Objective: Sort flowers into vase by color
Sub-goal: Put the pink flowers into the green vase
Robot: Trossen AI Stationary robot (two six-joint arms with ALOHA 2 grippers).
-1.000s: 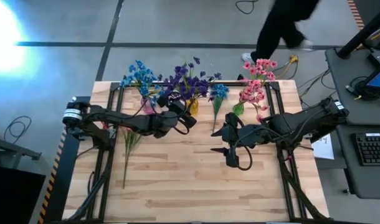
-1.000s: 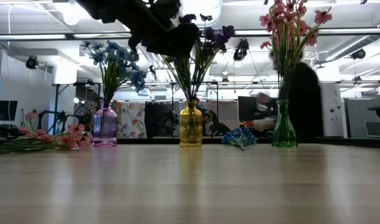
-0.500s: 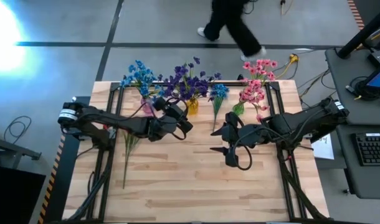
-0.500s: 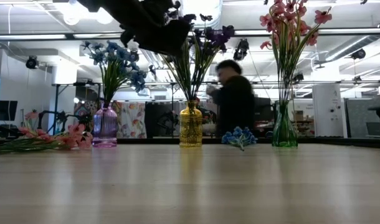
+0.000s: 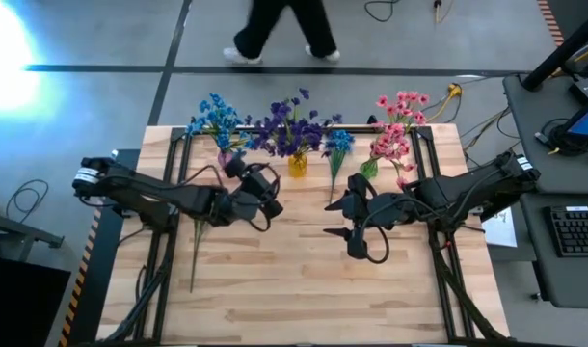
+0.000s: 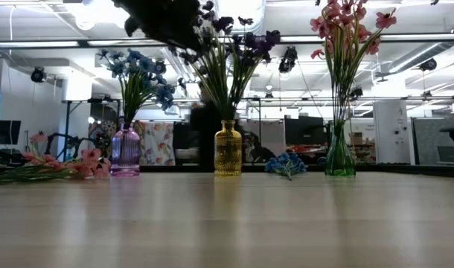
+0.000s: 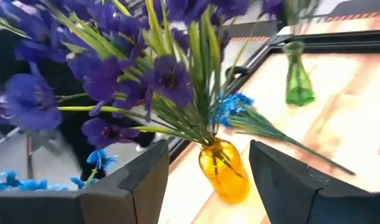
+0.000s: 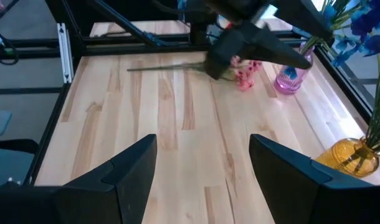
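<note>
Across the wooden table (image 5: 304,270), your left gripper (image 5: 268,196) has drawn back from the yellow vase (image 5: 297,165), fingers spread and empty, so the purple flowers (image 5: 286,123) are placed. Your right gripper (image 5: 344,218) waits mid-table, open. Pink sprig (image 5: 200,224) and blue sprig (image 5: 336,146) remain lying on the table.

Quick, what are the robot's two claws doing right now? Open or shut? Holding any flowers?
Left claw: open, holding nothing, near the yellow vase.
Right claw: open, holding nothing, over the table's middle.
</note>
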